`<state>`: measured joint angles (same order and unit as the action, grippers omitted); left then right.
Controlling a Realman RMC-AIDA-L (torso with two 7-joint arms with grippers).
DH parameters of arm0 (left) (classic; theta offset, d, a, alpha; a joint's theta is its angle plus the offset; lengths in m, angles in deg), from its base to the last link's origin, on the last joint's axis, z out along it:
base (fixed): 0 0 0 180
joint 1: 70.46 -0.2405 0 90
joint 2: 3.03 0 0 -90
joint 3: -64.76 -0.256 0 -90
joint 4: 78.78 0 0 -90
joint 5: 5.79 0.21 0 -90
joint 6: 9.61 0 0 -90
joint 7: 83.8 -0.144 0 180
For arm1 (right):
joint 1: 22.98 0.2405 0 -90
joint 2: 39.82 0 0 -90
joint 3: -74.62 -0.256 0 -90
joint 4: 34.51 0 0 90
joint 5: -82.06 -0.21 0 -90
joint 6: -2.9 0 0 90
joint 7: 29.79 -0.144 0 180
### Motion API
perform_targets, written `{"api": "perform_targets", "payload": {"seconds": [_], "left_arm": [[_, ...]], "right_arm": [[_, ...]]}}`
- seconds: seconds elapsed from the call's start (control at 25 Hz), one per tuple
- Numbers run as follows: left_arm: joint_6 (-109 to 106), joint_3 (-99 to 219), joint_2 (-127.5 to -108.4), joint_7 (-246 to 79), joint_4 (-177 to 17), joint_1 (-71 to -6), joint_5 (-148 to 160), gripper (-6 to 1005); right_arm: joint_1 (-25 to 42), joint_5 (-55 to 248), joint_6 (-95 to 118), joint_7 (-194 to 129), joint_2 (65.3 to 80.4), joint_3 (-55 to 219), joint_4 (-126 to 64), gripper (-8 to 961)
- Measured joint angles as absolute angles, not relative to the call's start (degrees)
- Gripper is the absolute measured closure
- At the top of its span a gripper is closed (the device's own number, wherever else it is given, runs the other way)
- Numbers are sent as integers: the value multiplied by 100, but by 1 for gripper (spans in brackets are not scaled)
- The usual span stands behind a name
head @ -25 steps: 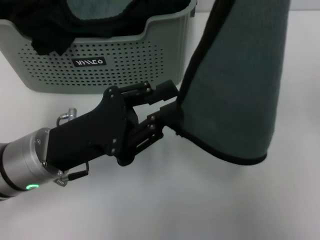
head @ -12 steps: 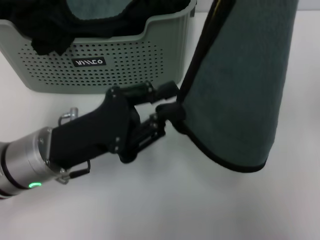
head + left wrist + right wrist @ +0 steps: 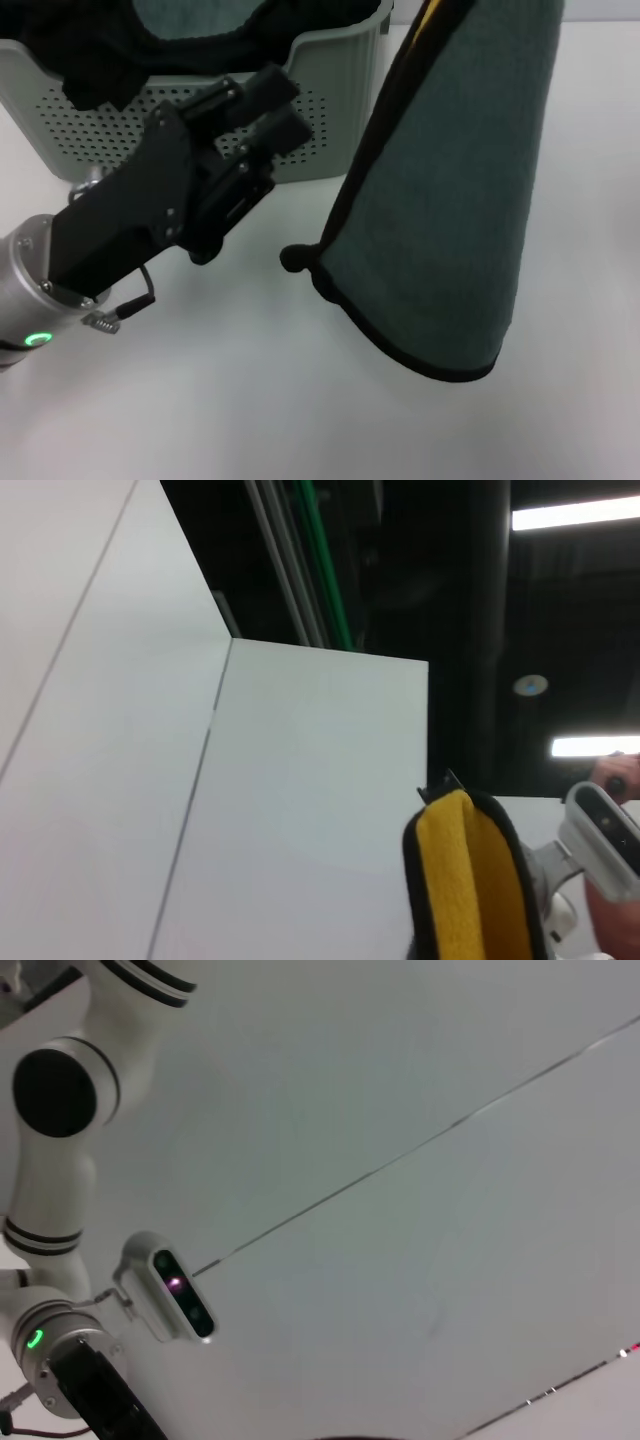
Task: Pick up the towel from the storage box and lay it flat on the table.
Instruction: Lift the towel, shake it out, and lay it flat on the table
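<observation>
The dark teal towel (image 3: 445, 190) hangs upright over the white table (image 3: 230, 400), to the right of the storage box (image 3: 335, 80). Its top runs out of the head view, so what holds it up is hidden. Its lower rounded edge with black piping hangs well above the tabletop, and one corner (image 3: 297, 258) sticks out to the left. My left gripper (image 3: 278, 106) is in front of the box's near wall, left of the towel and apart from it, open with nothing between its fingers. My right gripper shows partly in the left wrist view.
Black fabric (image 3: 90, 50) and a teal cloth (image 3: 190, 15) lie in the storage box. A yellow cloth strip with black edging (image 3: 470, 880) shows in the left wrist view and beside the towel's upper edge (image 3: 430, 15). Bare tabletop lies in front.
My left gripper was at the towel's lower left corner. It has moved up and left toward the box. The towel's bottom has swung slightly left and lower.
</observation>
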<state>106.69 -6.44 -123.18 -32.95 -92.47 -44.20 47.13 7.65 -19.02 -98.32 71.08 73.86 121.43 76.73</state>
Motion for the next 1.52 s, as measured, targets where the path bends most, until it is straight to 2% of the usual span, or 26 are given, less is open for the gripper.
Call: {"api": "perform_targets", "payload": {"seconds": [0.64,1.52], "left_arm": [[10675,-1724,-12344,-3173,-9428,-4129,4619,703],[10604,-1830,-12317,-3390,-9256,-4268,4917,707]], "right_arm": [[801,-1897,-9774,7405,7550,12197,7472,906],[777,-2519,-9541,7381,7450,11516,7513,902]]}}
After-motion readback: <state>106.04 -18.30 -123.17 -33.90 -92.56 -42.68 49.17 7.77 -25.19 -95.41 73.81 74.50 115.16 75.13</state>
